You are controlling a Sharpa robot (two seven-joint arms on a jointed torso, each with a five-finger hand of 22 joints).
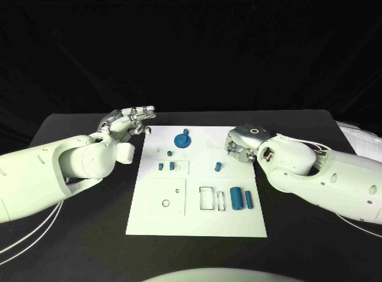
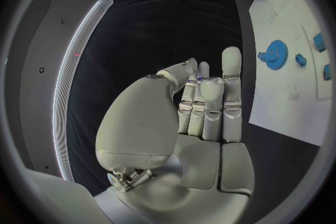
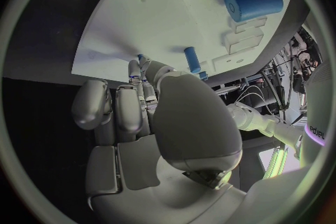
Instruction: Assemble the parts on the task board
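Note:
The white task board lies in the middle of the table. A blue gear sits near its far edge and shows again as the gear. Small blue pieces lie left of centre, and a short peg lies mid-board. A thick blue cylinder and a thinner peg rest at the near right. My left hand hovers off the far left corner, fingers straight, holding nothing. My right hand hangs over the board's right edge with its fingers closed on a small blue peg.
Empty rectangular slots and a raised square plate with a small ring hole mark the board's near half. Black tabletop surrounds the board. White cloth lies at the table's far right edge.

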